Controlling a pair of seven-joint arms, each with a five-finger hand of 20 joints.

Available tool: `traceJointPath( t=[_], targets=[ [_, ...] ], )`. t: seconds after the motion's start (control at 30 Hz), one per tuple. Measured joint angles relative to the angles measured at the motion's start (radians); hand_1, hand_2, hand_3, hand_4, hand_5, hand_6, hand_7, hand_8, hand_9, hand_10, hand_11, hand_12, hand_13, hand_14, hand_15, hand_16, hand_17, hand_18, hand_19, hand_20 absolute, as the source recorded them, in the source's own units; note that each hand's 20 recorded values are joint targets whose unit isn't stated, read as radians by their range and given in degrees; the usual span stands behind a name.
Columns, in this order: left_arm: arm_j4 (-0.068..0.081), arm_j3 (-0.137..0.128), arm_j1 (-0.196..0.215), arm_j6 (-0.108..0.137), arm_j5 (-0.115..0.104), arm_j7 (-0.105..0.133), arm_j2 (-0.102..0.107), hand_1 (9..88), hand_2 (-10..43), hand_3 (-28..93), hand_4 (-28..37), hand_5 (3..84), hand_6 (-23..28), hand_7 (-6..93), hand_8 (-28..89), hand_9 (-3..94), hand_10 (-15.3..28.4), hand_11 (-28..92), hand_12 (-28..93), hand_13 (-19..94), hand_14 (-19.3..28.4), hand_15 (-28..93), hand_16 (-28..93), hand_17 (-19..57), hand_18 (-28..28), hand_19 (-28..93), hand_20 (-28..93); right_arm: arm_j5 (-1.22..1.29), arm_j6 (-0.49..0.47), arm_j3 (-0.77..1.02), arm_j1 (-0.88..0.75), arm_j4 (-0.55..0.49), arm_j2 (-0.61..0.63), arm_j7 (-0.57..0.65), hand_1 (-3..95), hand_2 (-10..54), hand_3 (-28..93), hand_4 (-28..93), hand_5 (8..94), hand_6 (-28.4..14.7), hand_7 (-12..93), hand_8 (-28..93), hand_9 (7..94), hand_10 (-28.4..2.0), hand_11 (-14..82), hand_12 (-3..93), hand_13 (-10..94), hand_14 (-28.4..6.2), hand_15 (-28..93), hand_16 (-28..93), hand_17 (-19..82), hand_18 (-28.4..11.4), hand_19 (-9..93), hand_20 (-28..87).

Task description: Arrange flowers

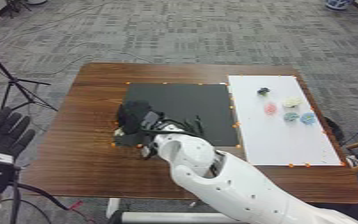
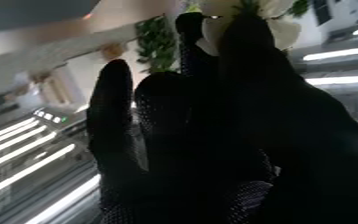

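The arrangement is appearing incomplete: a pink fabric-like flower [image 1: 270,108], a cream flower [image 1: 292,102] and a pale-blue flower [image 1: 308,118] are lying on the white rectangular board [image 1: 260,145], well right of the black-gloved right robot hand [image 1: 135,116], presumably awaiting placement. That hand is hovering over the black mat [image 1: 177,94]'s left side, apparently pinching a white-petalled flower [image 2: 284,34]. The black-gloved left robot hand [image 1: 5,132] is waiting, fingers extended.
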Motion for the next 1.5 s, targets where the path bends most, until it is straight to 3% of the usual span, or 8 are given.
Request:
traceJointPath(
  t=[0.17, 0.53, 0.83, 1.03, 1.27, 1.5],
  targets=[
    [-0.001, 0.005, 0.004, 0.000, -0.001, 0.006, 0.003, 23.0, 20.0, 66, -28.3, 38.4, 8.6, 12.3, -7, 33.8, 14.2, 20, 14, 24, 13.4, 29, -2, -3.4, 10.5, 19, 13, 0.007, -0.023, -0.002, 0.006, 0.042, -0.030, -0.008, 60.0, -9.5, 68, -28, 74.8, 1.0, 31, 2, 78.4, -7.4, 5.4, 32.1, 68, -8.5, 75, 32, 28, -22.2, 75, 41],
    [-0.002, 0.022, -0.007, -0.001, -0.002, 0.014, 0.013, 22.9, 20.0, 66, -28.3, 38.4, 8.5, 12.3, -7, 33.8, 14.2, 20, 14, 24, 13.4, 29, -2, -3.4, 10.5, 19, 13, -0.103, 0.036, -0.064, 0.065, 0.154, -0.059, 0.017, 58.9, -9.5, 70, -28, 74.7, 1.0, 32, 1, 79.1, -7.5, 5.9, 32.3, 69, -8.6, 75, 32, 28, -22.7, 75, 41],
    [0.001, 0.027, -0.023, 0.000, 0.000, 0.006, 0.014, 23.7, 19.8, 66, -28.3, 38.5, 8.5, 12.4, -7, 33.8, 14.3, 20, 14, 24, 13.4, 29, -2, -3.4, 10.5, 19, 13, -0.099, 0.052, -0.074, 0.081, 0.160, -0.062, 0.081, 59.3, -9.5, 70, -28, 69.4, -0.5, 29, 0, 74.5, -9.5, 10.2, 28.5, 68, -7.8, 71, 37, 28, -23.1, 75, 40],
    [0.001, 0.025, -0.024, -0.001, 0.002, 0.001, 0.014, 23.7, 19.7, 66, -28.3, 38.4, 8.5, 12.5, -7, 33.9, 14.3, 20, 14, 24, 13.4, 29, -2, -3.4, 10.5, 19, 13, -0.062, 0.052, -0.099, 0.092, 0.123, -0.046, 0.131, 54.7, -9.5, 75, -28, 67.0, -0.6, 25, -2, 71.8, -10.4, 14.3, 25.5, 68, -7.7, 70, 39, 28, -23.0, 75, 39],
    [0.003, 0.024, -0.026, 0.000, 0.002, -0.008, 0.014, 23.7, 19.7, 66, -28.3, 38.5, 8.6, 12.5, -7, 33.9, 14.2, 20, 14, 24, 13.4, 29, -2, -3.4, 10.5, 19, 13, -0.060, 0.052, -0.092, 0.088, 0.109, -0.042, 0.132, 51.7, -9.5, 78, -28, 65.3, -0.6, 22, -12, 69.4, -11.6, 18.9, 20.8, 67, -8.3, 70, 37, 28, -23.2, 75, 39],
    [0.004, 0.024, -0.030, -0.001, 0.004, -0.013, 0.013, 23.5, 19.7, 66, -28.3, 38.5, 8.6, 12.5, -7, 33.8, 14.2, 20, 14, 24, 13.4, 29, -2, -3.4, 10.5, 19, 13, -0.060, 0.049, -0.089, 0.082, 0.098, -0.040, 0.135, 50.8, -9.5, 78, -28, 64.8, -0.7, 22, -13, 68.9, -12.2, 19.7, 19.8, 67, -9.0, 71, 37, 27, -23.3, 75, 39]
  ],
)
